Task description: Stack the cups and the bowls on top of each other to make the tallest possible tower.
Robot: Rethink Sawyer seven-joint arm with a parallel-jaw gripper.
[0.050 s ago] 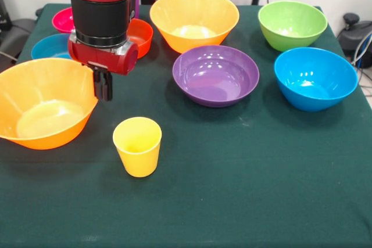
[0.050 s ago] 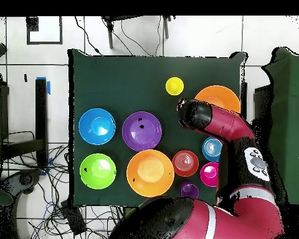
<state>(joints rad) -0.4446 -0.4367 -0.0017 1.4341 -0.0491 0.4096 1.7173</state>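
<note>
My tool (image 1: 103, 87) hangs just above the counter (image 1: 244, 190), beside the inner rim of the near large orange bowl (image 1: 43, 108). Its two dark fingers look pressed close together with nothing between them, though the front view is too coarse for me to be sure of a small gap. In the overhead view my arm covers the tool.

The yellow cup (image 1: 138, 146) stands upright and alone on the green cloth, mouth up, near that orange bowl but not touching it, and nearer the camera than my tool. No tower stands; every bowl sits singly on the counter.

The second large orange bowl (image 1: 194, 19) sits toward the far edge, with the wide purple bowl (image 1: 215, 75) just in front of it. The green bowl (image 1: 292, 24) and the medium blue bowl (image 1: 315, 78) lie beside those. Behind my arm I see the red-orange bowl (image 1: 141, 36), the pink bowl (image 1: 63, 20) and the small blue bowl (image 1: 51, 47). The purple cup (image 2: 189, 190) shows from overhead, near the pink bowl.
</note>
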